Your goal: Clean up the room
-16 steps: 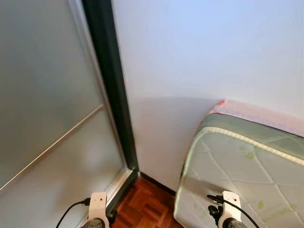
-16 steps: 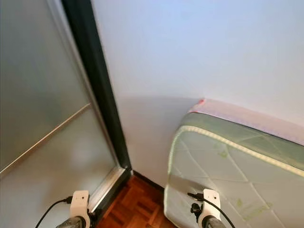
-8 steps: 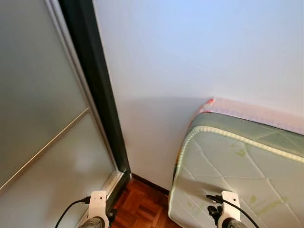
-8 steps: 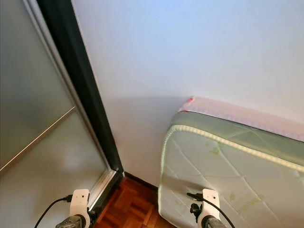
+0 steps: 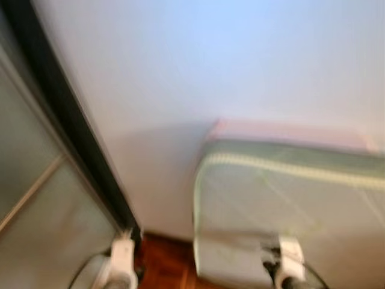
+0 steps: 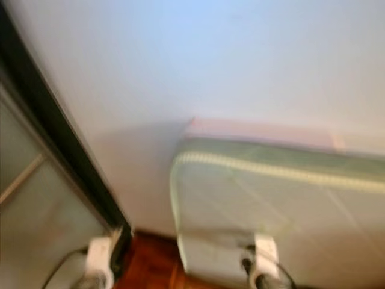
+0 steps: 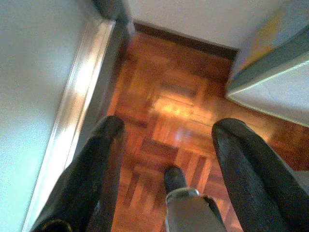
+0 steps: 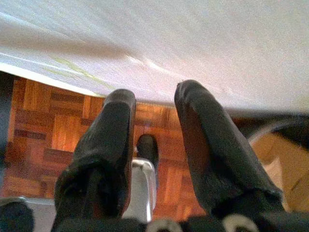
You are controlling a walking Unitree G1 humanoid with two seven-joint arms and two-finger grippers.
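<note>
Head views are blurred. A quilted mattress point(image 5: 289, 205) (right edge cut off) is seen at 4 o'clock, against the wall point(image 5: 210, 60). Both grippers, left point(image 7: 166, 145) and right point(image 8: 154, 121), are held over parquet floor point(image 7: 164, 106), jaws parted, empty.

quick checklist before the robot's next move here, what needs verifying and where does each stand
1. Head views sharp enough to act on: not ok, both are blurred.
2. Left gripper empty and open: ok, only parquet floor between its fingers.
3. Right gripper empty and open: ok, it hangs by the mattress edge.
4. Something to tidy in view: ok, the mattress leans against the wall.
5. Way ahead free: not ok, wall, sliding door and mattress close it in.
</note>
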